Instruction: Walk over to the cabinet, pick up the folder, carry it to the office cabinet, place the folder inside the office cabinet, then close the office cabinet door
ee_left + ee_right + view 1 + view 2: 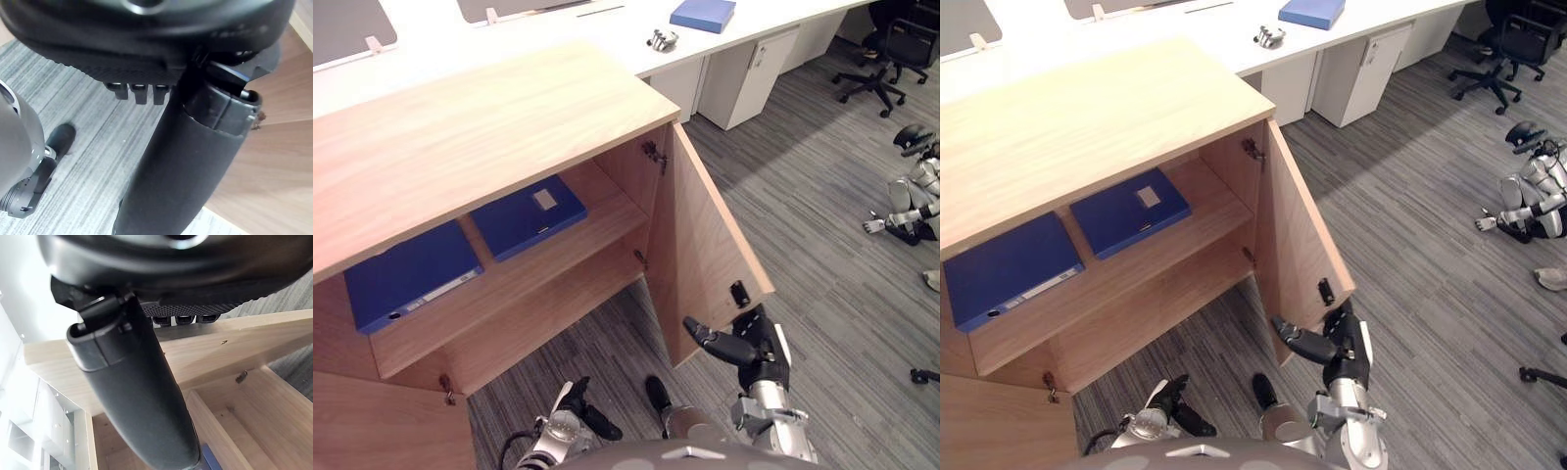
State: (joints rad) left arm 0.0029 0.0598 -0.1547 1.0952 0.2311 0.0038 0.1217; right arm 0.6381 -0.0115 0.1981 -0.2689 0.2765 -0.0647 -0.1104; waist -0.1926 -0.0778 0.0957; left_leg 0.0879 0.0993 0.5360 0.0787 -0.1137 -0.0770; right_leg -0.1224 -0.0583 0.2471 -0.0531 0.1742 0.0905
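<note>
**While the door stands open, closing is the step in hand**

Since two blue folders are already seen lying flat on the shelf point(597, 253) of the office cabinet point(460, 127), the placing step is judged done and only the door-closing remains. Which of the two was the carried one cannot be told: the nearer folder point(529, 217) lies up and across from the right hand, and the farther folder point(411, 274) lies beyond it.

The right hand point(759, 354) is held just below the free upper corner of the right door point(705, 245). Its thumb is stretched out toward the door's edge, its fingers are relaxed, and nothing is gripped. Whether the door is actually touched cannot be made out. The left hand point(579, 403) is hung low and empty, fingers loose.

For the next move, the outer face of the door would need to be met by the right hand and swung inward until shut. A left door point(372, 421) is also seen open, on the far side from that hand.
</note>
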